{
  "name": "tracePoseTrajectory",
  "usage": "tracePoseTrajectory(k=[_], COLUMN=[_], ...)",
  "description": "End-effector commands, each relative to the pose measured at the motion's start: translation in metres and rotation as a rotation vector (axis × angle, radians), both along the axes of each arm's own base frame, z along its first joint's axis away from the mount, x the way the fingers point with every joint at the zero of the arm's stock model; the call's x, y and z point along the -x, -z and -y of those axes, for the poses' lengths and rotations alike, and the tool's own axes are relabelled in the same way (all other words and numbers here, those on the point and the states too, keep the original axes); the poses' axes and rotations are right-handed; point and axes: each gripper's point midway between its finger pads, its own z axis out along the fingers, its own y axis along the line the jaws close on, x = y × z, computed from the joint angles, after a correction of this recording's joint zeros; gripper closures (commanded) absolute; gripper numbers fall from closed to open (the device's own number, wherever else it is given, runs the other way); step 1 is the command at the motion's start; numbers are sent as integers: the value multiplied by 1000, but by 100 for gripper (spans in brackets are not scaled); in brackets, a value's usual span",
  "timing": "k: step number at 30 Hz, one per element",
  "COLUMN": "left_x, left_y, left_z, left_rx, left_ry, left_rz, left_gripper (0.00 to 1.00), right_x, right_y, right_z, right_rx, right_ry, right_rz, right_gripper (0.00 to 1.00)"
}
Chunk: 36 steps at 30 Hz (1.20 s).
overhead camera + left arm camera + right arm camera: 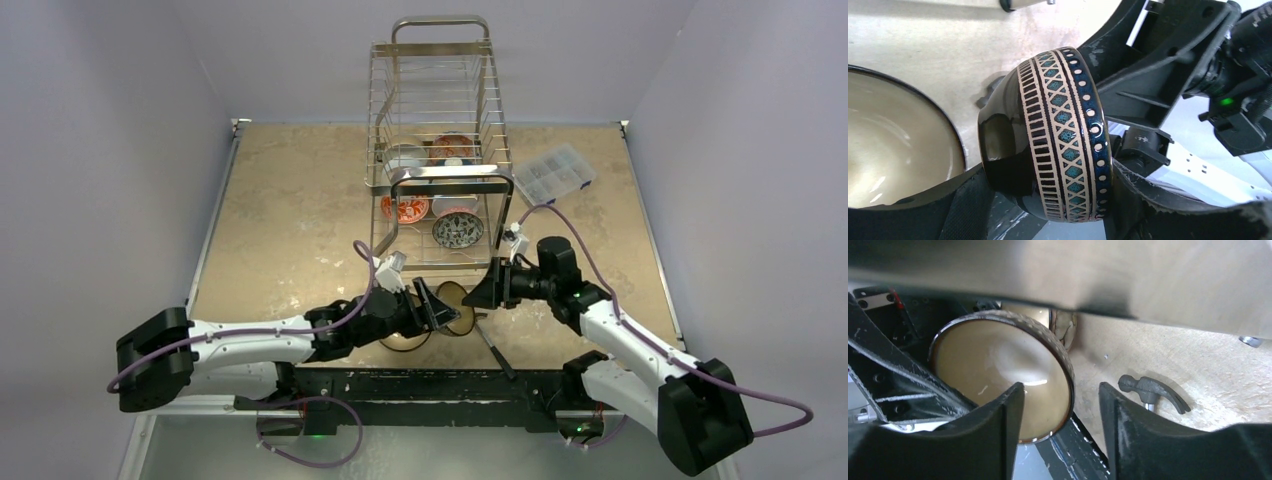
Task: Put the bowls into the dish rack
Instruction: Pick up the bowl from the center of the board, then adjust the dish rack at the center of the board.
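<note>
Left gripper (438,305) pinches glossy dark-brown round ceramic bowl (1058,130), lattice-banded, cream inside. Right gripper (1060,400) at its 3 o'clock, fingers spread.

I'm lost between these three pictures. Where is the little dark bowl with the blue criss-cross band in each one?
Top external: the patterned bowl is low centre, tipped on edge.
Left wrist: middle of the picture, its banded outside showing.
Right wrist: left of centre, its cream inside showing.
Shared landmark: the larger brown bowl, right beside it in the top and left wrist views.
</note>
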Motion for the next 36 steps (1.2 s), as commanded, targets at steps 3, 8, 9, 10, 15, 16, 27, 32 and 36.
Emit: tracePoseTrajectory(k=[3,8,9,10,15,16,27,32,36], left_x=[-18,-25,-26,-26,-25,-25,-23,-22,-20], left_y=[-31,-36,-37,-37,-33,-32,-30,-30,-23], left_z=[-17,-39,-43,-47,-69,-72,-107,-112,-109], left_rx=[65,50,46,37,-19,-26,-121,-138,-149], left_ry=[-70,-100,-105,-108,-137,-142,-201,-202,-189], left_rz=[35,37,39,40,39,40,36,31,10], left_gripper=[98,100,100,100,100,100,100,100,100], right_x=[-13,-33,-36,-40,-57,-61,-114,-130,-141], right_y=[-15,-15,-15,-14,-8,-8,-32,-53,-59], right_z=[5,18,21,24,45,49,70,68,81], right_rx=[73,164,184,208,317,338,446,414,448], right_ry=[24,137,154,177,279,295,448,472,559], right_rz=[91,118,122,123,141,148,296,412,441], right_gripper=[29,26,26,26,28,29,42,54,92])
